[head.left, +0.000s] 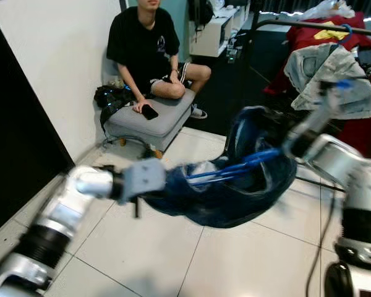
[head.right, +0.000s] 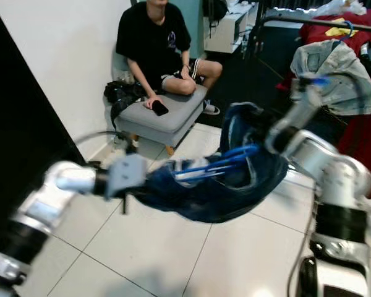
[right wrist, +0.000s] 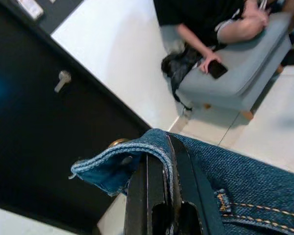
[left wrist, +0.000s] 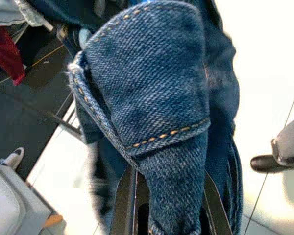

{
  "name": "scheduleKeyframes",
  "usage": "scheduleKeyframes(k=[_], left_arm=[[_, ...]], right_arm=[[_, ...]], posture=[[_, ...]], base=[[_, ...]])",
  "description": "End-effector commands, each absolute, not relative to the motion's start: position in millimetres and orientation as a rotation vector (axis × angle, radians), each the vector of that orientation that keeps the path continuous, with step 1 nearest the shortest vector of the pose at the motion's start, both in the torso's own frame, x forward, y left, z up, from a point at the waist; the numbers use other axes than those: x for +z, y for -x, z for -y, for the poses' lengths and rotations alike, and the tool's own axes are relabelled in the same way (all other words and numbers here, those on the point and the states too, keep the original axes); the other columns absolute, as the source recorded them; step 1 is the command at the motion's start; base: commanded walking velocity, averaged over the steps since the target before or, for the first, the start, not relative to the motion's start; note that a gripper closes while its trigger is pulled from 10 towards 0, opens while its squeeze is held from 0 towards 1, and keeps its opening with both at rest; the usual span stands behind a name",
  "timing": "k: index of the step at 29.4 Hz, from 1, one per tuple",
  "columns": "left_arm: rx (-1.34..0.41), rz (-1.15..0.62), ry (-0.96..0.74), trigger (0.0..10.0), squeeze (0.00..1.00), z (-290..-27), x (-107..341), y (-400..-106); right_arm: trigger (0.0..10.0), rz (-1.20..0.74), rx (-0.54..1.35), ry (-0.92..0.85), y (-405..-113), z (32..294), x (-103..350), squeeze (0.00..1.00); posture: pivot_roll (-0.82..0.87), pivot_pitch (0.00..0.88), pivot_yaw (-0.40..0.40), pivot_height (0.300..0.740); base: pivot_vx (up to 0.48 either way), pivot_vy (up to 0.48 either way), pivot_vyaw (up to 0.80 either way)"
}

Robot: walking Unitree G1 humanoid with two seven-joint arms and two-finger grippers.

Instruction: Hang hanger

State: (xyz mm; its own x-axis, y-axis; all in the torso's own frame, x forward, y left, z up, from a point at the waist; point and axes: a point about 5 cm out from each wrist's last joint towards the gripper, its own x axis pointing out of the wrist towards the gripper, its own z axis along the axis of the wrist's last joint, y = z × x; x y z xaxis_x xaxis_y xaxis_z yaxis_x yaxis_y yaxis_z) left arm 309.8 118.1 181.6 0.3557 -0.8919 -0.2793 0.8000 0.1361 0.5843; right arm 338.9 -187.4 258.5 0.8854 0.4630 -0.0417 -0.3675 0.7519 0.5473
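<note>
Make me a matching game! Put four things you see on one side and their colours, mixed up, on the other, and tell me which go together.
Things:
1. jeans
2. bench
3. hanger
4. phone

Colours:
A. black
B. bright blue
C. grey
D. dark blue denim

Pairs: 1-D, 2-C, 3-B, 4-A

Floor [head.left: 148, 247]: pale glossy tiles, dark grout lines.
On it: a grey padded footstool [head.left: 151, 120] by the white wall, a person seated on top; a black bag [head.left: 111, 98] just beside.
</note>
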Motion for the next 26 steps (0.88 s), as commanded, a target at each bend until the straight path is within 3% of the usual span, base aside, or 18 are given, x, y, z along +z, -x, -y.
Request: scheduleKeyframes(k=[1,2,4,5,9,10,11,12,14,17,19,22,23,26], left_arm=[[-1.214,0.159,-0.748,0.0,0.00,-117,186,-309],[-1.167,0.152,-0.715,0.0,0.00,-118,186,-313],[-1.167,0.152,-0.715,0.0,0.00,-118,186,-313],[-1.122,0.139,-0.696,0.0,0.00,-124,188,-317],[-1.080,0.124,-0.692,0.0,0.00,-134,190,-322],[-1.050,0.110,-0.691,0.0,0.00,-144,194,-326],[-1.050,0.110,-0.691,0.0,0.00,-144,194,-326],[-1.025,0.097,-0.689,0.0,0.00,-152,198,-328],[-1.025,0.097,-0.689,0.0,0.00,-152,198,-328],[-1.019,0.080,-0.648,0.0,0.00,-160,204,-330],[-1.019,0.080,-0.648,0.0,0.00,-160,204,-330],[-1.052,0.060,-0.592,0.0,0.00,-163,209,-329],[-1.052,0.060,-0.592,0.0,0.00,-163,209,-329],[-1.075,0.050,-0.577,0.0,0.00,-164,209,-328]], right_arm=[[0.0,-0.215,0.492,-0.540,-340,175,257,0.00],[0.6,-0.285,0.545,-0.517,-337,157,247,0.00],[0.6,-0.285,0.545,-0.517,-337,157,247,0.00],[10.0,-0.356,0.583,-0.451,-330,145,233,0.00],[10.0,-0.405,0.586,-0.375,-324,143,220,0.00],[10.0,-0.430,0.580,-0.324,-319,148,212,0.42],[10.0,-0.430,0.580,-0.324,-319,148,212,0.42],[10.0,-0.418,0.568,-0.298,-315,159,211,1.00],[10.0,-0.418,0.568,-0.298,-315,159,211,1.00],[10.0,-0.317,0.548,-0.325,-310,187,225,1.00],[10.0,-0.317,0.548,-0.325,-310,187,225,1.00],[10.0,-0.118,0.424,-0.243,-296,259,256,1.00],[10.0,-0.118,0.424,-0.243,-296,259,256,1.00],[10.0,0.009,0.362,-0.207,-284,292,281,1.00]], posture=[[0.00,0.054,0.018,0.740],[0.00,0.054,0.016,0.740],[0.00,0.054,0.016,0.740],[0.00,0.056,0.015,0.740],[0.00,0.056,0.015,0.740],[0.00,0.059,0.016,0.740],[0.00,0.059,0.016,0.740],[0.00,0.061,0.018,0.740],[0.00,0.061,0.018,0.740],[-0.01,0.061,0.020,0.740],[-0.01,0.061,0.020,0.740],[-0.02,0.057,0.021,0.740],[-0.02,0.057,0.021,0.740],[-0.02,0.053,0.021,0.740]], base=[[0.000,0.000,0.00],[0.000,0.000,0.00],[0.000,0.000,0.00],[0.000,0.000,0.00],[0.000,0.000,0.00],[0.000,0.000,0.00],[0.000,0.000,0.00],[0.000,0.000,0.00],[0.000,0.000,0.00],[0.000,0.000,0.00],[0.000,0.000,0.00],[0.000,0.000,0.00],[0.000,0.000,0.00],[0.000,0.000,0.00]])
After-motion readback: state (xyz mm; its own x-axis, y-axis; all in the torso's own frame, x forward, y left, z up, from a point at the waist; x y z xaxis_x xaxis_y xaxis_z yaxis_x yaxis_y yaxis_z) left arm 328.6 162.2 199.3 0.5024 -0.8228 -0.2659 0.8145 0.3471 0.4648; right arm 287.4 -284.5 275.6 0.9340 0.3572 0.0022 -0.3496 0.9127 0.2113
